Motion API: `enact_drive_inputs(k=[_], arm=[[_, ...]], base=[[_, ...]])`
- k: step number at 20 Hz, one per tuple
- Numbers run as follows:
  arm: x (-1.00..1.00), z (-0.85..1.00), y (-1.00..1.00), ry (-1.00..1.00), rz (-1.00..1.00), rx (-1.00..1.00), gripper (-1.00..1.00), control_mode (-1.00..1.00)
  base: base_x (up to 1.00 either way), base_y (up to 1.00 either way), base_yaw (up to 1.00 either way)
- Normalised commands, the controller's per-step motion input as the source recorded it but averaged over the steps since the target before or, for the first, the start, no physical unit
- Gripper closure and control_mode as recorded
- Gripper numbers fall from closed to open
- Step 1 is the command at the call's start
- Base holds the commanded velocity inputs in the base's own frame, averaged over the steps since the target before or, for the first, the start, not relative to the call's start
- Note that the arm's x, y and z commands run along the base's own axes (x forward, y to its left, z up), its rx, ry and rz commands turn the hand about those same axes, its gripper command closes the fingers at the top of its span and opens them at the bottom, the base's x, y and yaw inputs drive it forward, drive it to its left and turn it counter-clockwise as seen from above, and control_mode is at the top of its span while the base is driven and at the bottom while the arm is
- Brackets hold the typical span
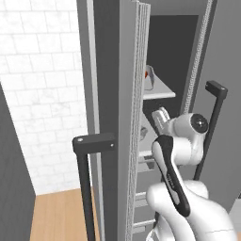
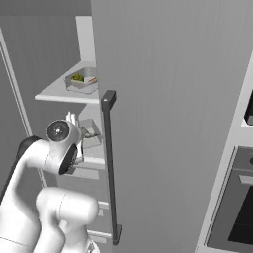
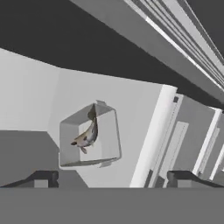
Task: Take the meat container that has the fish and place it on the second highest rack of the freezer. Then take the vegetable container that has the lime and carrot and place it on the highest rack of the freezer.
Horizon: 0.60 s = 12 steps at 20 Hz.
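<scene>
The freezer (image 2: 148, 99) stood open. The vegetable container (image 2: 81, 79) sat on the highest rack (image 2: 62, 94); the fish container (image 3: 89, 135) lay on the second highest rack (image 3: 131, 109). The hand (image 3: 109, 177) was spread apart, empty. Withdrawal risked clipping that tray.

Fish (image 3: 87, 135) in meat container (image 3: 109, 142) on second highest rack (image 3: 144, 109), vegetable container (image 2: 81, 79) on highest rack (image 2: 59, 91)

Home kitchen, rendered: open freezer (image 2: 163, 99) w/ food trays on shelves, white tile wall (image 1: 42, 84), wood floor (image 1: 61, 216), black oven (image 2: 237, 207) alongside.
</scene>
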Motion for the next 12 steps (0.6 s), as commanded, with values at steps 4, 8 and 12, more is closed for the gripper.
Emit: enact_drive_inputs(k=[4, 8, 12], arm=[[-1.00, 1.00, -0.33, -0.05, 0.00, 0.12, -1.00, -1.00], [-1.00, 0.96, -0.42, 0.00, 0.00, 0.09, -1.00, -1.00], [-1.00, 0.43, -0.45, 0.00, -0.02, 0.02, -1.00, -1.00]], base=[[0.00, 0.00, 0.00], [0.00, 0.00, 0.00], [0.00, 0.00, 0.00]])
